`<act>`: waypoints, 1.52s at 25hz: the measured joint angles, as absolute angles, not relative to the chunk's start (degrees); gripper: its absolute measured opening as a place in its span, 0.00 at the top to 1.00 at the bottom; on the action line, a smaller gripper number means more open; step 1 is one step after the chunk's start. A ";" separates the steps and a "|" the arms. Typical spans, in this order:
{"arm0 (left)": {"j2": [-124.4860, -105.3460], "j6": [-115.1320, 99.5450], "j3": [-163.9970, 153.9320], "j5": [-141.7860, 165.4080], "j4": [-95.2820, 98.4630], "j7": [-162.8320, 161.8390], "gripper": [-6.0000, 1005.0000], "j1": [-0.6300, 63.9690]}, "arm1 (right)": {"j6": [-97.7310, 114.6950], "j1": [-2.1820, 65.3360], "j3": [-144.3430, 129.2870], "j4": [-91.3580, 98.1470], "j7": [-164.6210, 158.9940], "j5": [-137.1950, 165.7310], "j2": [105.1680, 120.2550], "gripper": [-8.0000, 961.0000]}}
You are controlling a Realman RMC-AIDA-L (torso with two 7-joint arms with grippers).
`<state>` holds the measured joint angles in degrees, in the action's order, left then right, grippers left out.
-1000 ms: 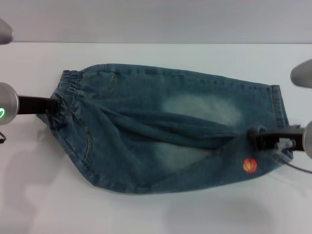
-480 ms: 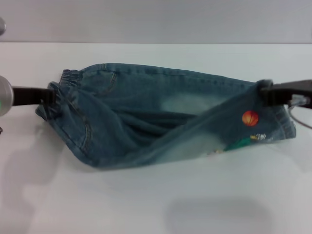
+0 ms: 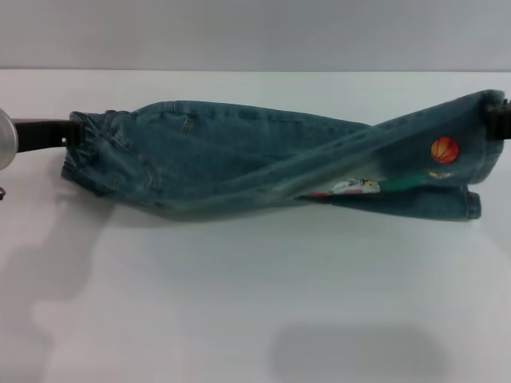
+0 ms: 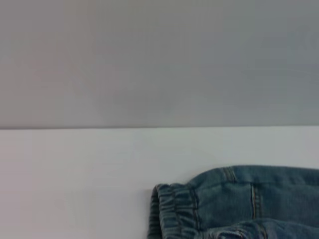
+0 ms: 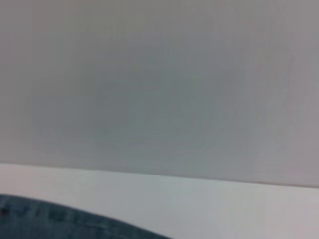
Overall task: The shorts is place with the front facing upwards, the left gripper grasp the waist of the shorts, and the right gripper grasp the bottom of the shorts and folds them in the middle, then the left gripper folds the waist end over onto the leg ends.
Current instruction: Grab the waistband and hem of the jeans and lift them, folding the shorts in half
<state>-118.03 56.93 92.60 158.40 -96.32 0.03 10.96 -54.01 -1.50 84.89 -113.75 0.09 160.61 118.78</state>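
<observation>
The shorts [image 3: 239, 163] stretch across the far half of the white table [image 3: 239, 303], pulled long between the two arms and folded lengthwise, so that the near leg is lifted over and a narrow twisted band of denim runs from the left edge of the table to the right edge. The left pincer [image 3: 70, 136] is at the left edge, its black body reaching in from the side, and it is clamped on the waist of the shorts [image 3: 89, 144], whose puckered elastic bunches right at its tip. In the left wrist view the gathered waistband [image 4: 172, 211] shows against the bare table surface; the pincer's own prongs do not show there.

At the right edge the right pincer [image 3: 499, 124] holds the bottom of the shorts [image 3: 479, 112] raised off the table, the cloth drawn up to it in a taut corner; only a dark sliver of it shows at the picture's border, closed on the hem. Just beside that grip the orange-ball print [image 3: 445, 149] faces the head camera, and below it a coloured printed patch [image 3: 359, 187] shows on the turned-over leg. The other leg end [image 3: 467, 203] lies flat on the table beneath the raised one. The right wrist view shows only a strip of denim edge [image 5: 60, 216] against the table.
</observation>
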 joint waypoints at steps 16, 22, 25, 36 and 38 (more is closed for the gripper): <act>-118.04 49.52 92.37 158.38 -93.05 -2.01 0.89 12.38 | -44.22 -5.87 85.51 -111.44 0.18 160.76 118.69 0.99; -118.04 47.24 91.98 158.37 -90.98 -2.02 0.88 13.96 | -40.89 -5.94 85.59 -108.60 0.18 160.76 118.64 0.99; -118.03 46.47 91.90 158.36 -89.98 -1.96 0.87 14.79 | -39.10 -5.63 85.61 -106.70 0.18 160.76 118.65 0.99; -118.03 40.89 91.31 157.91 -85.01 -1.58 0.83 17.62 | -31.31 -4.27 86.32 -100.49 0.18 160.76 118.73 0.99; -117.98 39.23 91.16 156.94 -83.69 -1.50 0.83 18.13 | -30.34 -3.79 86.55 -99.21 0.18 160.73 118.73 0.99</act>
<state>-117.98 39.23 91.16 156.94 -83.70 -1.50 18.13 -30.34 -3.79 86.55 -99.21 0.17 160.73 118.73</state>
